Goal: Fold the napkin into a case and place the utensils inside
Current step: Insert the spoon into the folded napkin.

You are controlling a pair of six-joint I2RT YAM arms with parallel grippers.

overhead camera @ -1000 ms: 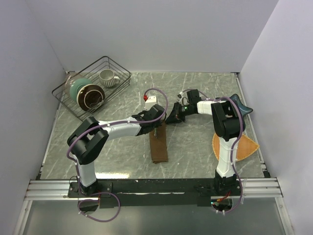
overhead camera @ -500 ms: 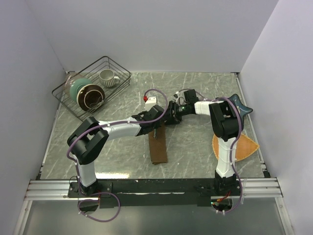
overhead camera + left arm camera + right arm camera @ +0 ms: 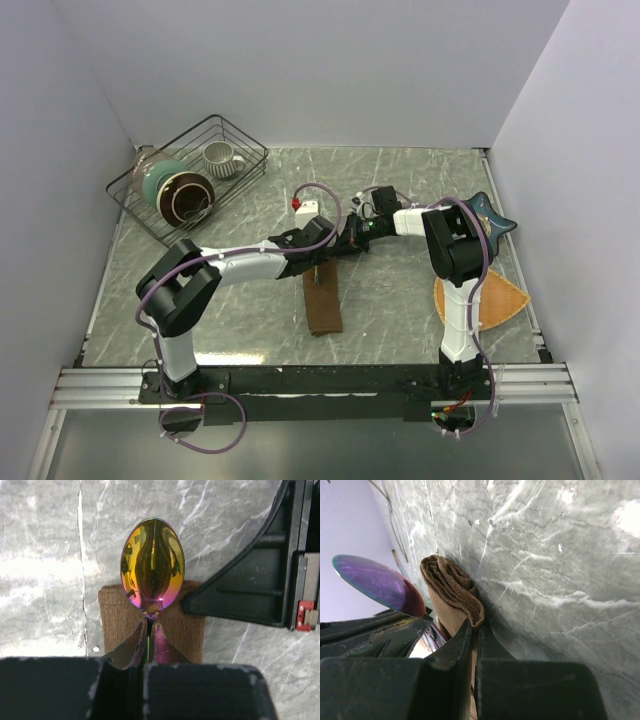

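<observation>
Currently left gripper (image 3: pixel 149 632) clamped tight on the spoon (image 3: pixel 152 562) at its neck, gold-orange bowl tilted up, reaching past the far short edge of the case (image 3: pixel 187 625). Case: narrow brown folded strip, flat on the table (image 3: pixel 400 290), mid-way across. Right gripper (image 3: pixel 474 630) nearly closed, pinching the layered cloth lip at that same far end, just beside the spoon

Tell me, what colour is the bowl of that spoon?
Shiny gold-orange with purple-pink edges, mirror-like; the spoon shows best in the left wrist view.
</observation>
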